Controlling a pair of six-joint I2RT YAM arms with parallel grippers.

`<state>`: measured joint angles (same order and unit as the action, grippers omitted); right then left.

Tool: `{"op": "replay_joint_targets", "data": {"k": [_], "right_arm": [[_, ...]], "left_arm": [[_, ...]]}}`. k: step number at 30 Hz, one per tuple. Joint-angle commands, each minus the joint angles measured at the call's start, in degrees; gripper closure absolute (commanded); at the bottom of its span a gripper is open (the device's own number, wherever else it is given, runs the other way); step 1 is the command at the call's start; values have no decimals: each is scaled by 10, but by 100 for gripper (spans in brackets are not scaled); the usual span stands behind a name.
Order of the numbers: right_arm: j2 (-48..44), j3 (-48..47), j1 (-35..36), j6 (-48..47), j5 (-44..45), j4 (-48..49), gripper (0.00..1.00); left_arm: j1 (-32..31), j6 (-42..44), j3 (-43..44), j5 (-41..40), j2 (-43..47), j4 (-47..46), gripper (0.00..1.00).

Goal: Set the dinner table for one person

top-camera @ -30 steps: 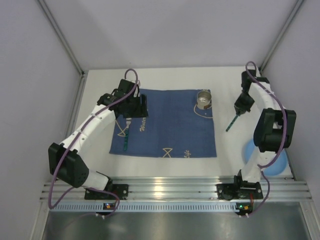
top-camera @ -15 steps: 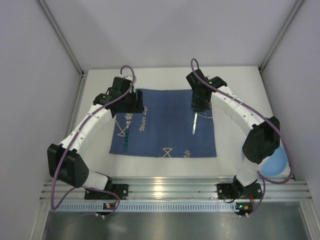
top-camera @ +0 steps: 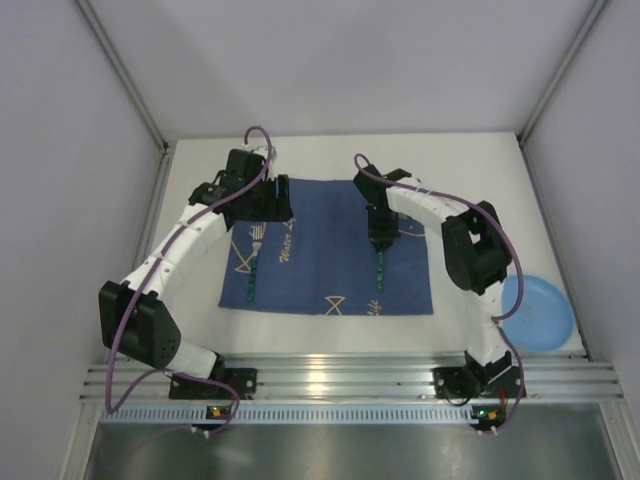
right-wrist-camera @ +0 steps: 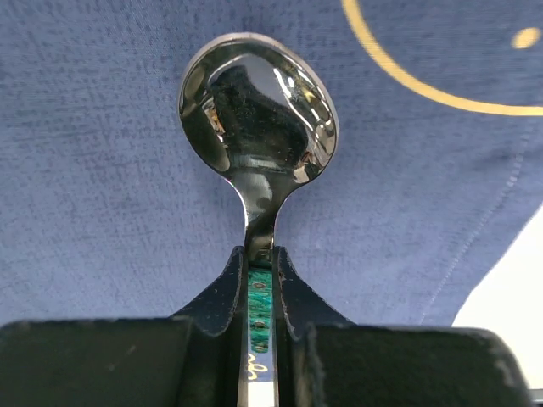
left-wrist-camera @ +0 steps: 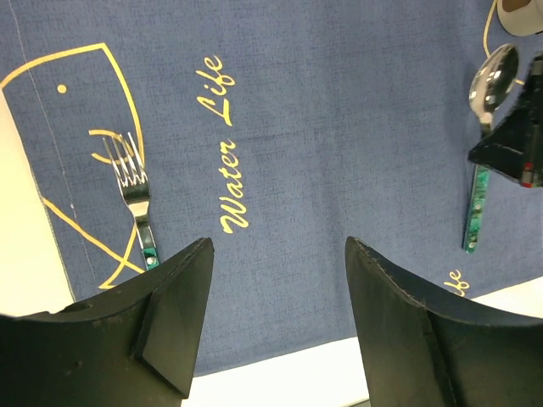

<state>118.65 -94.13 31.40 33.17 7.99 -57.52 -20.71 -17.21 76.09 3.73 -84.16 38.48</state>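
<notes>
The white dinner table (top-camera: pixel 330 335) carries a dark blue mat (top-camera: pixel 320 265). A fork with a green handle (top-camera: pixel 252 270) lies on the mat's left part; it also shows in the left wrist view (left-wrist-camera: pixel 134 191). My right gripper (top-camera: pixel 381 238) is shut on the neck of a green-handled spoon (right-wrist-camera: pixel 257 106), low over the mat's right half, handle toward the near edge. The spoon shows in the left wrist view (left-wrist-camera: pixel 479 182) too. My left gripper (left-wrist-camera: pixel 278 246) is open and empty above the mat's far left edge, beyond the fork.
A light blue plate (top-camera: pixel 537 310) lies on the table at the near right, off the mat. A metal cup's edge (left-wrist-camera: pixel 519 7) shows at the mat's far right corner, mostly hidden behind my right arm. Walls close in on both sides.
My right arm has swung left with the spoon, from beside the mat's right edge to over the mat's right half. The left arm has barely moved.
</notes>
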Motion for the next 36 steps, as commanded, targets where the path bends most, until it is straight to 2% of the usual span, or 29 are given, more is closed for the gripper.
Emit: {"op": "replay_joint_targets", "data": {"k": [1,3,4,5,8,11,14,17,18,21,22,24,25,31,36], "right_arm": [[4,-11,2,-8,-16,21,100],[13,-14,2,-8,-24,21,97],[13,-14,2,-9,-25,21,91],[10,-14,2,-9,-23,21,71],[-7,-12,2,-7,-12,19,46],[-40,-11,3,-15,9,0,41],[-102,11,1,-31,80,-31,36],[-193,72,-26,-38,125,-50,23],[-218,91,-40,-36,130,-51,21],[-310,172,-143,-28,125,-55,16],[-331,195,-213,-27,117,-52,15],[-380,261,-283,-29,83,-38,13],[-391,280,-341,-35,68,-21,13],[-376,370,-439,-34,37,24,13],[-343,417,-471,-43,14,72,15]], "left_arm": [[6,18,25,6,3,-21,31],[8,22,19,9,8,-23,31],[8,25,17,11,8,-24,31],[9,27,15,12,8,-25,31],[14,31,9,18,8,-31,31],[16,29,6,26,1,-38,31],[16,22,5,38,-7,-42,32],[16,11,-2,56,-8,-46,32],[16,10,-5,60,-7,-49,32],[16,6,-19,75,-2,-58,32],[16,4,-23,79,-2,-60,32],[16,3,-32,85,-3,-66,32],[16,1,-35,87,-4,-67,32],[16,-2,-43,105,-1,-67,32],[16,0,-59,103,16,-64,32]]}}
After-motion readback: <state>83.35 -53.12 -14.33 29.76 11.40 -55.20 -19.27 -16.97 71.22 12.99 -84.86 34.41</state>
